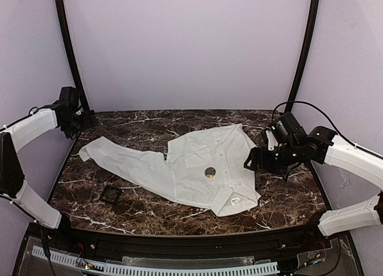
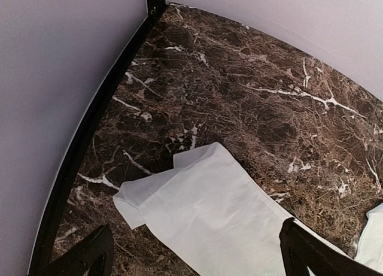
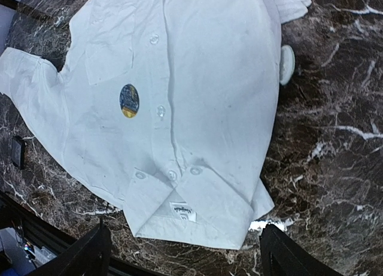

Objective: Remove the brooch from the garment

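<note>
A white long-sleeved button shirt (image 1: 197, 168) is pictured laid out on a dark brown marble tabletop (image 1: 287, 192), a small round metallic brooch (image 1: 210, 172) pinned to its chest between the pocket and the button row. The right gripper (image 3: 184, 228) is poised by the shirt's right edge, fingers spread and empty. The left gripper (image 2: 197, 225), likewise spread, is positioned over the sleeve cuff (image 2: 179, 192).

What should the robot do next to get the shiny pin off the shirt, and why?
Probably ease the right tool over to the brooch. That tool is open beside the shirt, nearer than the left tool, and the brooch sits untouched.
</note>
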`<move>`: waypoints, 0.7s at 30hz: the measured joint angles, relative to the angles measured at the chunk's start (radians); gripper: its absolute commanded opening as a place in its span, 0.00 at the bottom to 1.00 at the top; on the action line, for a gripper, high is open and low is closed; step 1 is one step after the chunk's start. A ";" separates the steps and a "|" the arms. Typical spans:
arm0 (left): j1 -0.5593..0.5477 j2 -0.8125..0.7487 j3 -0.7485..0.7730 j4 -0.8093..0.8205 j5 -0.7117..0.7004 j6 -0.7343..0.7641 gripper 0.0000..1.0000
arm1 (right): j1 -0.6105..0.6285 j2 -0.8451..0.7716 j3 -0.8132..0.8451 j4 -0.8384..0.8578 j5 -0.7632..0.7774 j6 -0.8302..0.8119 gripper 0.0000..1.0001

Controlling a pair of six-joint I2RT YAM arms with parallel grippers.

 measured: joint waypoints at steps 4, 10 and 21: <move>0.000 -0.122 -0.063 0.021 0.028 -0.047 0.99 | 0.000 0.121 0.047 0.085 0.023 -0.065 0.82; -0.111 -0.119 -0.117 0.098 0.137 -0.116 0.99 | 0.001 0.386 0.139 0.220 0.006 -0.158 0.69; -0.397 0.153 -0.088 0.270 0.372 -0.200 0.99 | 0.000 0.630 0.207 0.329 -0.009 -0.204 0.56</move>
